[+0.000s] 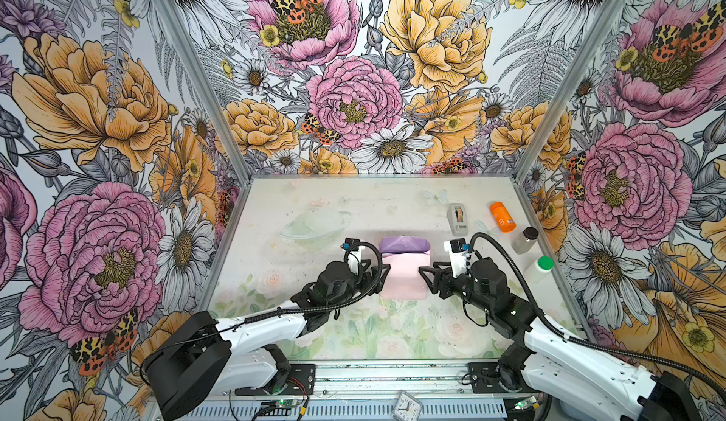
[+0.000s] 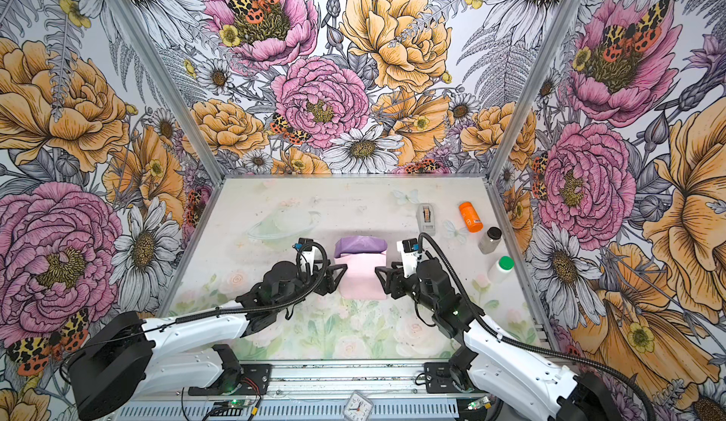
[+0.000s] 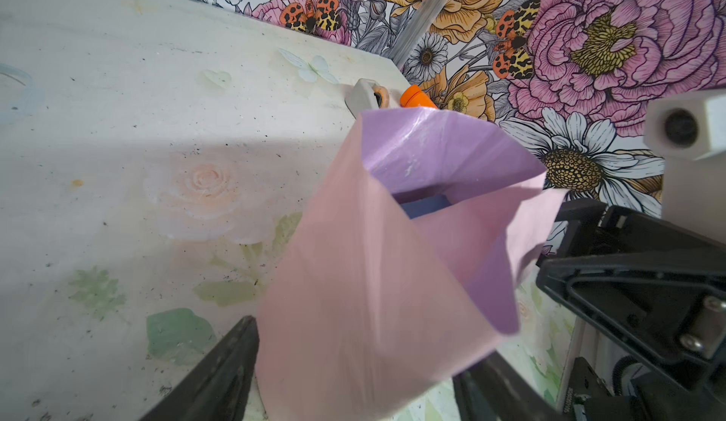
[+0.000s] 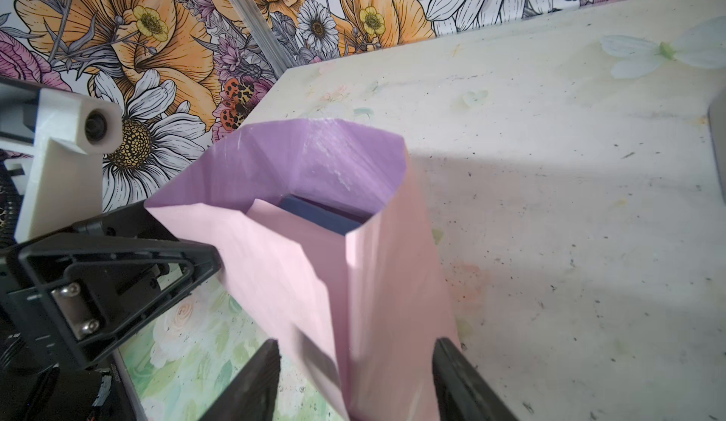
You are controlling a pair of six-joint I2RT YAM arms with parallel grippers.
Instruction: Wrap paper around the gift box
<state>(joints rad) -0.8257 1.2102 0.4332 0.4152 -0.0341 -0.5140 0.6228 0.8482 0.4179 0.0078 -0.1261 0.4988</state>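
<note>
Closest to the left wrist lens, the left gripper [image 3: 357, 344] has its black jaws standing well apart, with a blurred pink fold of the paper [image 3: 373, 281] rising between them; whether either finger touches the sheet I cannot tell. The right wrist view shows much the same: the right gripper [image 4: 355, 342] is spread wide on either side of the paper's other end, and contact is again unclear. Both wrist views look into an open pocket of the sheet, lilac inside and pale pink outside. A corner of the navy gift box [image 3: 426, 205] shows deep in that pocket, the rest of it covered. In both top views the paper sits near the middle of the table [image 1: 314, 203], pink flap toward the arms and lilac hump on the far side, with the two grippers facing each other across it from left and right. Well apart, toward the far right edge, are a grey tape dispenser [image 1: 457, 218], an orange bottle [image 1: 502, 216], a clear jar [image 1: 525, 240] with a dark lid, and a white bottle [image 1: 540, 269] with a green cap.
</note>
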